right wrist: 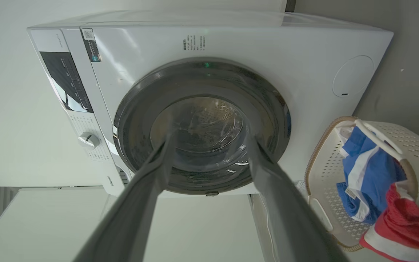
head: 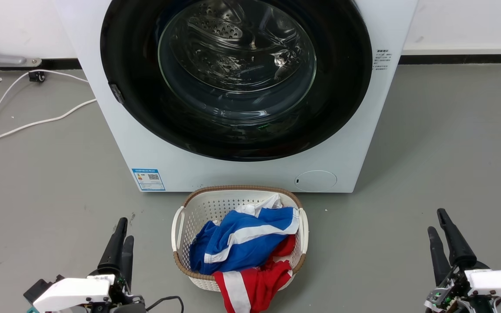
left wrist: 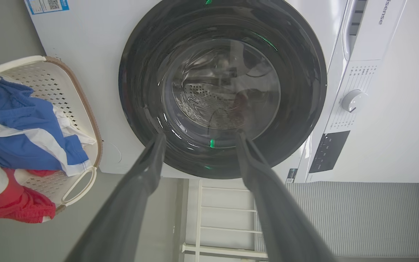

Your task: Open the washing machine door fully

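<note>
From our head we see the washing machine door [head: 235, 78] closed flat on the washing machine [head: 242, 176]. A laundry basket [head: 180, 226] just before the machine holds a blue-and-white garment [head: 242, 239] and a red garment [head: 255, 282]. Our wrist views add the machine's control dial [left wrist: 353, 100]. Our left gripper [head: 125, 230] and right gripper [head: 436, 221] sit short of the machine, jaws apart.

Left claw [head: 125, 232] low, spread apart, right claw [head: 436, 222] likewise

You see the white washing machine [head: 242, 174] with its glossy black washing machine door [head: 342, 100] and blue label [head: 148, 179], a cream perforated basket [head: 215, 208] rimmed brown, a blue garment [head: 242, 248] and a red garment [head: 259, 278], both striped white, and a grey floor [head: 442, 143].
</note>
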You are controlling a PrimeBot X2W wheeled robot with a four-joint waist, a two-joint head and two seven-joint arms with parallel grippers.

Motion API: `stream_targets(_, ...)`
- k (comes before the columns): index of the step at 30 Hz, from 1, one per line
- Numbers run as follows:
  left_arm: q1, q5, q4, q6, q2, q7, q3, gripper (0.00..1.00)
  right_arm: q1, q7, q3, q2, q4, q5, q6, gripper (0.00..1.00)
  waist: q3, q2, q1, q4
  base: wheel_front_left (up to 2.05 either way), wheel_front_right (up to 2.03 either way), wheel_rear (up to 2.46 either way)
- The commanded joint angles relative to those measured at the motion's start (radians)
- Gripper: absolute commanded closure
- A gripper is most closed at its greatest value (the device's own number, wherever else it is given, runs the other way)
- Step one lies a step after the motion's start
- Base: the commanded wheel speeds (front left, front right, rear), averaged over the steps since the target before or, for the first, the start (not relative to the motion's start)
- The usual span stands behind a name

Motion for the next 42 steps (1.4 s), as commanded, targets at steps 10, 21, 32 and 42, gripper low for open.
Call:
stream_targets(10, -0.01, 0.194, -0.096, 0.048, 0.004, -0.057, -0.002, 0.0, -0.002, -0.056, -0.02, -0.003, -0.088, -0.216, 0.002, 0.0, 0.005, -0.0001, 0.0, 0.001, 0.0, 0.0, 0.0)
stream_targets(21, 0.001, 0.459, -0.174, 0.117, 0.004, -0.104, -0.043, 0.0, 0.016, -0.102, 0.003, -0.003, -0.193, -0.493, 0.002, 0.0, 0.009, -0.0001, 0.0, 0.001, 0.0, 0.0, 0.0)
stream_targets(32, 0.018, 0.735, -0.215, 0.175, 0.018, -0.152, -0.109, 0.0, 0.052, -0.15, 0.046, -0.003, -0.256, -0.812, 0.002, 0.0, 0.008, -0.0001, 0.0, 0.004, 0.0, 0.0, 0.0)
stream_targets(42, 0.026, 0.855, -0.24, 0.203, 0.036, -0.182, -0.152, 0.0, 0.069, -0.18, 0.049, -0.003, -0.283, -0.962, 0.002, 0.0, 0.008, -0.0001, 0.0, 0.006, 0.0, 0.0, 0.0)
